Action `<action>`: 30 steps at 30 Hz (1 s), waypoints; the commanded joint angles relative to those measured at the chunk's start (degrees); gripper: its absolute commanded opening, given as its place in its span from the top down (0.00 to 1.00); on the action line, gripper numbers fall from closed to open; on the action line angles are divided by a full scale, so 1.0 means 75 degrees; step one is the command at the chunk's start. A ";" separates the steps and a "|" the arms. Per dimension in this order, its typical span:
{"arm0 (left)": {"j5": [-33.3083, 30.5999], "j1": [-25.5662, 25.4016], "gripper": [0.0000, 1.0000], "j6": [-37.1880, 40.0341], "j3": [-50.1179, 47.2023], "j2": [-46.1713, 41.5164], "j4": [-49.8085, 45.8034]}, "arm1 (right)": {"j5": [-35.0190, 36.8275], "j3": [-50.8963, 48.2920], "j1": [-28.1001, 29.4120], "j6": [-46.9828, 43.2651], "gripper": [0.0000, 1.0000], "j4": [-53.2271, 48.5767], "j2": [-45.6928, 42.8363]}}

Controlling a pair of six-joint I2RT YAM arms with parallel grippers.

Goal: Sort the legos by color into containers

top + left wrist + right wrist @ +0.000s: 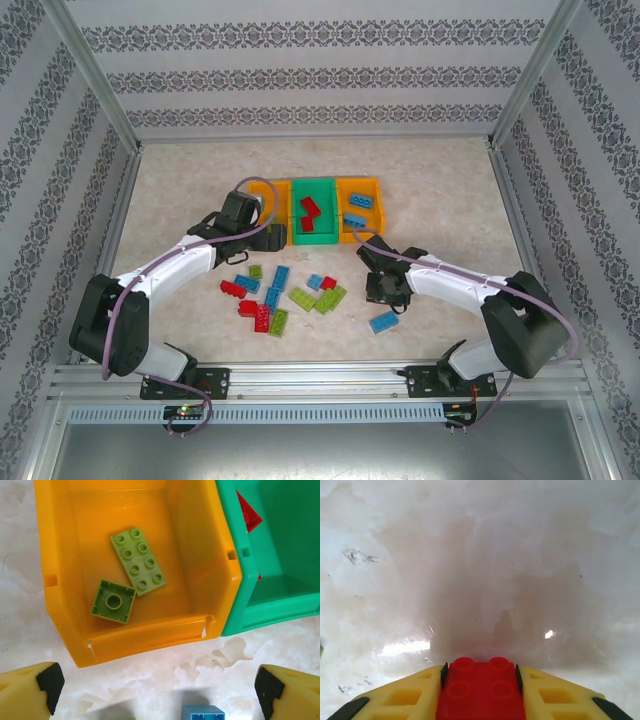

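The containers stand in a row at the back: a left orange bin (262, 190), a green bin (315, 238) and a right orange bin (376, 185). Two lime green legos (138, 561) lie in the left orange bin (150, 635). Red legos (310, 214) lie in the green bin and blue legos (360, 202) in the right orange one. Mixed loose legos (280, 295) are scattered mid-table. My left gripper (157, 692) hangs open just in front of the left orange bin, above a blue brick (202, 712). My right gripper (480, 690) is shut on a red brick (481, 695), low over bare table.
A single blue brick (383, 322) lies near my right arm (450, 280). Patterned walls and aluminium posts (100, 75) close in the marble table on three sides. A metal rail (320, 375) runs along the front edge.
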 commanded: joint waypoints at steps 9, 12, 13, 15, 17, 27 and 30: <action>-0.0244 -0.0070 0.01 0.0089 -0.0352 -0.0468 0.0006 | 0.0567 0.1925 0.0247 -0.1066 0.68 0.0082 0.0503; -0.0191 -0.0075 0.00 0.0068 -0.0502 -0.0584 -0.0010 | 0.0568 0.2887 0.0242 -0.1574 0.67 0.0266 0.0915; -0.0192 -0.0076 0.00 0.0056 -0.0571 -0.0647 -0.0023 | 0.0553 0.3291 0.0234 -0.1782 0.67 0.0274 0.1128; -0.0217 -0.0071 0.00 -0.0001 -0.0723 -0.0801 -0.0022 | 0.0510 0.4022 0.0229 -0.2133 0.67 0.0284 0.1621; -0.0316 -0.0073 0.00 -0.0104 -0.0884 -0.0932 -0.0072 | 0.0457 0.4748 0.0206 -0.2443 0.67 0.0287 0.2154; -0.0977 -0.0065 0.01 -0.1103 -0.1524 -0.1733 -0.1240 | 0.0285 0.7071 -0.0143 -0.3047 0.63 0.0279 0.4426; -0.1042 -0.0066 0.01 -0.1123 -0.1889 -0.2051 -0.1320 | 0.0345 0.7419 -0.0177 -0.3157 0.56 0.0216 0.4730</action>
